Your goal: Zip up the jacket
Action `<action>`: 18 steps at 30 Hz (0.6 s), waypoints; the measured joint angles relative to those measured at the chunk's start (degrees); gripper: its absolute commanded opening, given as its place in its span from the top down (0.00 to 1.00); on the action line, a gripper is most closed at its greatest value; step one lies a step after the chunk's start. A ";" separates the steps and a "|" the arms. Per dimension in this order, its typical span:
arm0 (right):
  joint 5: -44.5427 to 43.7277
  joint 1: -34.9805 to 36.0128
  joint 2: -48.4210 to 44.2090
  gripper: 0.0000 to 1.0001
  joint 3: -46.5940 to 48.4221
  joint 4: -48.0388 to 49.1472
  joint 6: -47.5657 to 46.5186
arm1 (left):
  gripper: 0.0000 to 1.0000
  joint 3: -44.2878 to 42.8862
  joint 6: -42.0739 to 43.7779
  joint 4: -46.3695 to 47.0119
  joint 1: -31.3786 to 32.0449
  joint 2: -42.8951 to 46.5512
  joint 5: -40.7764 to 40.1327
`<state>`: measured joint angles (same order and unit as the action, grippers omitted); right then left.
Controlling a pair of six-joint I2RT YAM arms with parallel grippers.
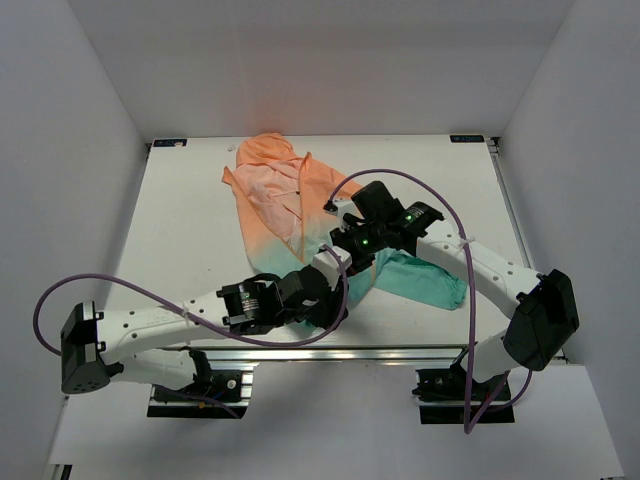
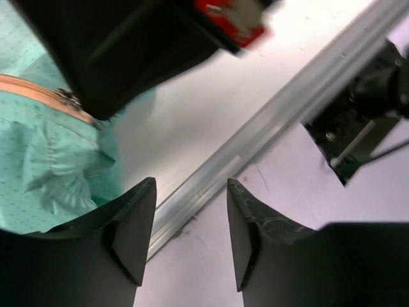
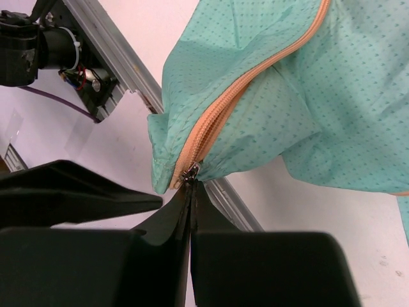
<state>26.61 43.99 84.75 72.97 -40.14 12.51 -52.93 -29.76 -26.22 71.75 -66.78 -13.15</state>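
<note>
The jacket (image 1: 278, 190) lies on the white table, peach-orange at the far end and teal (image 1: 425, 280) near the front. My right gripper (image 3: 192, 185) is shut on the small metal zipper pull (image 3: 190, 171) at the bottom of the orange zipper (image 3: 223, 109), and holds the teal hem lifted over the table's front edge. In the top view it (image 1: 352, 248) sits over the teal hem. My left gripper (image 2: 190, 217) is open and empty, just beside the hem (image 2: 51, 166), pointing past the table edge; in the top view it (image 1: 332, 272) is close under the right gripper.
The aluminium rail (image 2: 255, 141) of the table's front edge runs right under both grippers. The right gripper's black body (image 2: 128, 45) hangs close above the left fingers. Purple cables (image 1: 400, 175) loop over the arms. White walls enclose the table.
</note>
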 measured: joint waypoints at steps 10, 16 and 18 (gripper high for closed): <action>1.62 -0.11 -2.80 1.00 -0.57 1.49 1.14 | 0.41 -0.39 -7.39 -0.15 0.02 -7.06 -17.33; 2.54 -0.22 -3.04 1.00 -0.92 2.49 1.92 | 0.41 -0.39 -8.17 3.48 0.00 -7.56 -23.56; 2.51 -0.37 -3.06 1.00 -1.20 3.06 2.14 | 0.41 -0.26 -7.41 5.35 0.00 -7.56 -23.87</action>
<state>29.12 43.62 81.69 71.77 -37.08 14.66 -53.19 -37.17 -20.86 71.75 -74.35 -37.01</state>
